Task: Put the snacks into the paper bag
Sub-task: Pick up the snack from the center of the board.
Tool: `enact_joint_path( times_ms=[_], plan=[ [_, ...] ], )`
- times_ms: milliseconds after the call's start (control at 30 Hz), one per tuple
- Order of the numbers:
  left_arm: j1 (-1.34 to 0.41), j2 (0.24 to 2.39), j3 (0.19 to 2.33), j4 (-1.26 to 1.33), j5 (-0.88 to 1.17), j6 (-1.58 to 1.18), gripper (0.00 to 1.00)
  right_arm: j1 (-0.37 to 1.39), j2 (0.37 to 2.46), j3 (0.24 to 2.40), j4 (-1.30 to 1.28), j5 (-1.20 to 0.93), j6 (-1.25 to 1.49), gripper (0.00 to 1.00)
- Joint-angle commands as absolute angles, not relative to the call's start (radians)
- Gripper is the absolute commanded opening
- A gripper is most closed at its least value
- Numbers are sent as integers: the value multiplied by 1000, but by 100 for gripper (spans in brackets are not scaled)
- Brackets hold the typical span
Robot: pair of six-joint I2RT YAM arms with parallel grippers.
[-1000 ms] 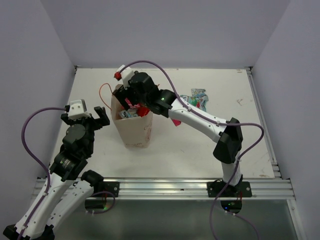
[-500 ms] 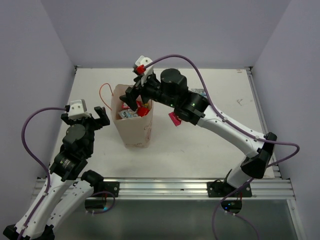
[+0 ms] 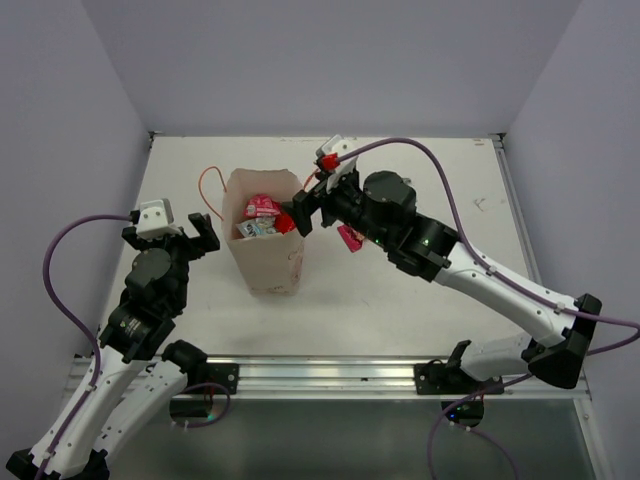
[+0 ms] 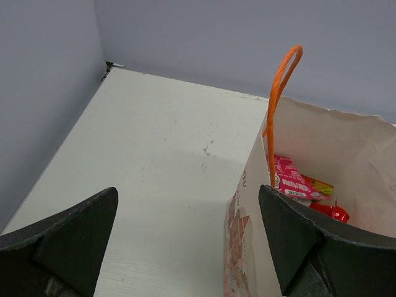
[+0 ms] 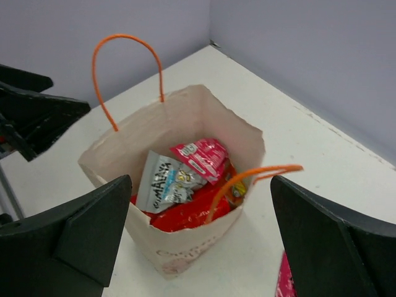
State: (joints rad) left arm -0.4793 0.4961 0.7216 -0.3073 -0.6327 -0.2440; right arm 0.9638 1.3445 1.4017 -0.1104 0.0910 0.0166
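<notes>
The right arm [image 3: 480, 275] has swung out to the right. 1 s ago it reached down into the bag's mouth, and now the right gripper [image 3: 308, 207] sits just outside the bag's right rim, its jaws spread wide and holding nothing. The left arm [image 3: 140, 310] has not moved. The left gripper [image 3: 170, 235] hangs near the bag's left side, apart from it, jaws also wide open and empty.

The bag [image 3: 268, 262] stands upright on the table [image 3: 420, 310] in the same spot, mouth open. 1 orange handle [image 5: 124, 59] stands up at the far rim in the right wrist view. The other handle [image 5: 253, 176] sticks up and outward from the right rim.

Inside the bag lie several snacks:
- a red packet [image 5: 185, 213] low against the near wall
- a silver and light blue packet [image 5: 164, 182] leaning on it
- a magenta packet [image 5: 201, 158] on top
- a yellow bit [image 5: 238, 189] at the edge, too hidden to name

1 more magenta packet [image 3: 350, 238] lies on the table just right of the bag, under the right arm
</notes>
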Motion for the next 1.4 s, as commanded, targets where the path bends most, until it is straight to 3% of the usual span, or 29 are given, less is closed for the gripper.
enact_joint_path(
  times_ms=[0, 133, 400, 733, 1000, 1367],
  plan=[
    [-477, 495, 709, -258, -637, -249, 100, 966, 1261, 1341, -71, 291, 46, 99],
    [-477, 495, 712, -259, -637, -249, 100, 962, 1189, 1205, -69, 513, 80, 99],
    [-477, 499, 712, -258, -635, -249, 100, 904, 1108, 1054, -155, 612, 231, 98],
    [-477, 499, 710, -261, -637, -250, 100, 672, 1155, 940, -233, 440, 512, 96],
    [-477, 497, 710, -261, -634, -250, 100, 471, 1262, 841, -123, 197, 672, 81],
    [-477, 495, 709, -259, -630, -249, 100, 397, 1480, 788, 89, 29, 759, 65]
  ],
)
